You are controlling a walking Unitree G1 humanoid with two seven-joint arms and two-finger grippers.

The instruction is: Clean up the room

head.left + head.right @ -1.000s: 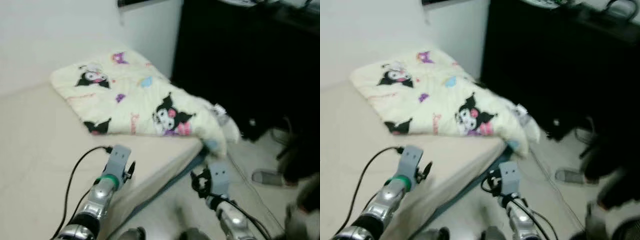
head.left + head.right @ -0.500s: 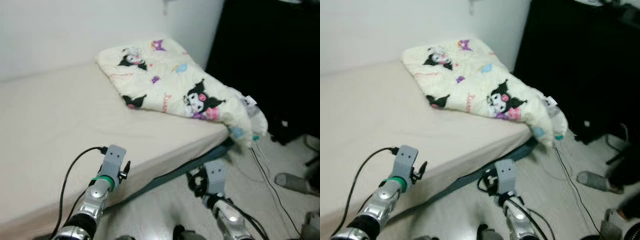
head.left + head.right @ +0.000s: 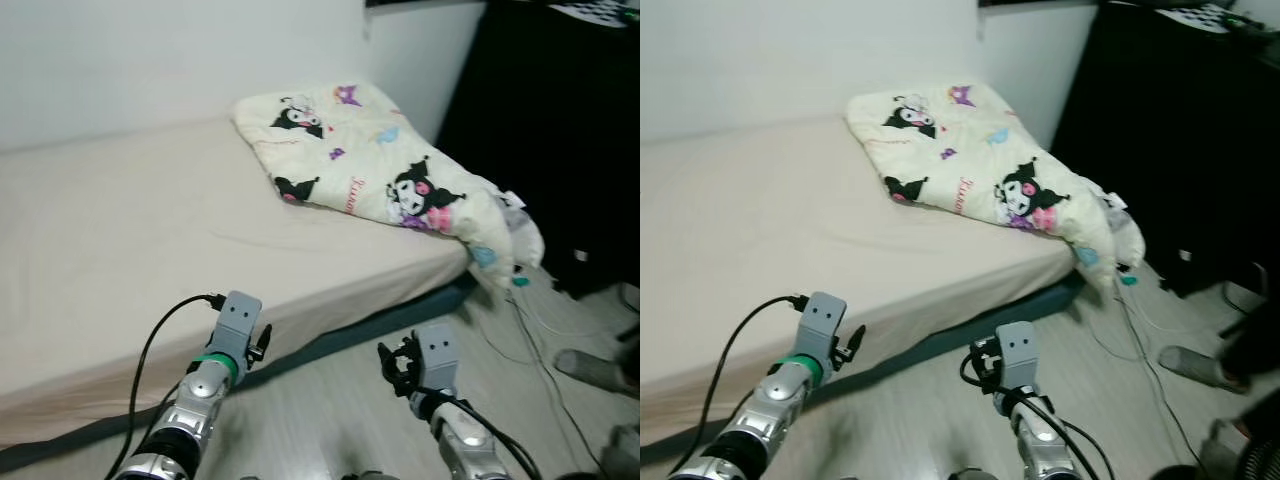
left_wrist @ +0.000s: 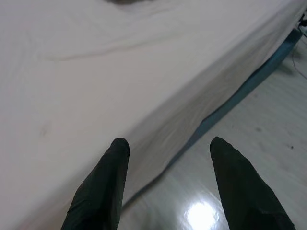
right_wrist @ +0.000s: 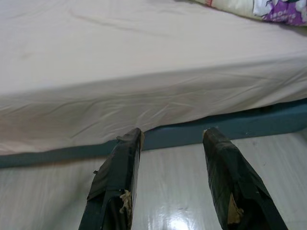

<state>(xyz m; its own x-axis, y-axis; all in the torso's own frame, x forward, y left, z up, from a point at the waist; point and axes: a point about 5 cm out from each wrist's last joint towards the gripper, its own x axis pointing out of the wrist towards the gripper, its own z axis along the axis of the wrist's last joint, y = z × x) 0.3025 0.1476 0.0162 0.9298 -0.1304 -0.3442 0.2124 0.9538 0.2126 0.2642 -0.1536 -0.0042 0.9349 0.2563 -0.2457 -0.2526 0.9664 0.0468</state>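
Folded blanket (image 3: 380,180) lies well beyond both empty, wide-spread end effectors (image 4: 168,184) (image 5: 170,179).

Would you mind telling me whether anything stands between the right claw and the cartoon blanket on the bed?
Nothing visible does. The right claw is open above the floor beside the bed; bare sheet lies between it and the blanket at the far corner.

Head views look down at the bed (image 3: 120,250); wrist views face its edge (closer).
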